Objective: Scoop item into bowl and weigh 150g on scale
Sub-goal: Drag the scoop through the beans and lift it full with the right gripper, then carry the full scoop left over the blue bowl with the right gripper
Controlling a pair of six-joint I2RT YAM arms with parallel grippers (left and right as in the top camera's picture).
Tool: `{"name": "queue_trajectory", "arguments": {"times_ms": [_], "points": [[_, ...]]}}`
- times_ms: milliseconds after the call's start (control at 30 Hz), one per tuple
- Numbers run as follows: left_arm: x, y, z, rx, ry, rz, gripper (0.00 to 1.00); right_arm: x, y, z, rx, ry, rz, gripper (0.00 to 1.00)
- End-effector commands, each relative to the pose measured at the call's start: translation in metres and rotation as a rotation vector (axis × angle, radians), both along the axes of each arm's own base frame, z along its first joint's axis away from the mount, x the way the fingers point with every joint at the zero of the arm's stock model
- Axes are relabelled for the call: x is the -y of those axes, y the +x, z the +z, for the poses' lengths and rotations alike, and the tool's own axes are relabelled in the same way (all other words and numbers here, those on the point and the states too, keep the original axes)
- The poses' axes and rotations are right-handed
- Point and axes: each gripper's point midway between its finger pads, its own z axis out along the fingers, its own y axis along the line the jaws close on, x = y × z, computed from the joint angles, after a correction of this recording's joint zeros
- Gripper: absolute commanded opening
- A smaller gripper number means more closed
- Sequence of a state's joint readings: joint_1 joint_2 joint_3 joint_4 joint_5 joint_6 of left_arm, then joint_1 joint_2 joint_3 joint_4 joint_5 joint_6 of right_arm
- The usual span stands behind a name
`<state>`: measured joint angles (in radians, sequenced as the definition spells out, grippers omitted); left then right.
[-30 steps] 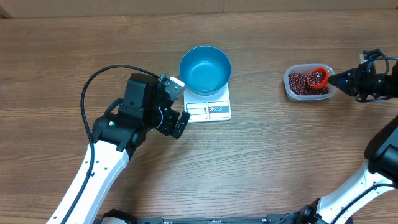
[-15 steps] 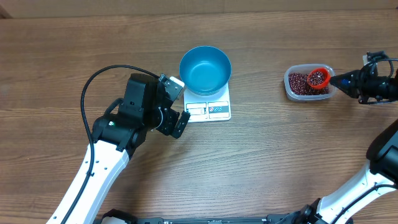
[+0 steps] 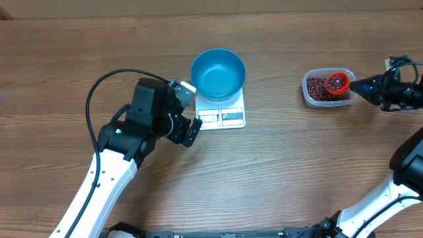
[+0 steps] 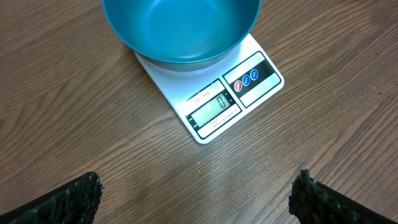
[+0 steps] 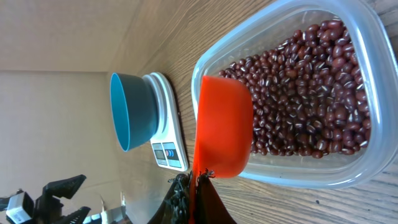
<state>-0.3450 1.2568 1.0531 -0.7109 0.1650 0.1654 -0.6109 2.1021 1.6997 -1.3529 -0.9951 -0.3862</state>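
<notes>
The blue bowl (image 3: 218, 73) (image 4: 180, 30) (image 5: 129, 111) stands empty on the white scale (image 3: 223, 117) (image 4: 227, 99) (image 5: 168, 149). The maroon beans (image 3: 320, 88) (image 5: 305, 99) lie in a clear plastic tub (image 3: 308, 94) (image 5: 292, 177) at the right. My right gripper (image 3: 362, 84) (image 5: 198, 186) is shut on the handle of an orange scoop (image 3: 337, 83) (image 5: 222, 127), which hangs over the tub with beans in its cup. My left gripper (image 3: 192, 109) (image 4: 196, 198) stands open just left of the scale, nothing between its fingers (image 4: 68, 199).
Wooden table (image 3: 297, 165) all around. The left arm's black cable (image 3: 109, 78) loops over the table left of the bowl. The right arm's white links (image 3: 390, 192) run along the right edge.
The right gripper and scoop have risen slightly over the tub since a second ago, and are still moving. The left arm has not moved.
</notes>
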Motion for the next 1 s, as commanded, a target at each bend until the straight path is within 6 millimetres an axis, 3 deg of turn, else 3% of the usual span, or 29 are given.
{"name": "queue_trajectory", "arguments": {"times_ms": [0, 500, 967], "points": [[0.000, -0.001, 0.002, 0.011, 0.001, -0.020, 1.00, -0.001, 0.001, 0.013, 0.075, 0.050, 0.006, 0.04], [0.000, -0.001, 0.002, 0.011, 0.001, -0.019, 0.99, -0.026, 0.006, 0.061, 0.177, 0.312, -0.022, 0.04], [0.000, -0.001, 0.002, 0.011, 0.001, -0.020, 1.00, -0.153, 0.020, 0.076, 0.193, 0.406, 0.264, 0.04]]}}
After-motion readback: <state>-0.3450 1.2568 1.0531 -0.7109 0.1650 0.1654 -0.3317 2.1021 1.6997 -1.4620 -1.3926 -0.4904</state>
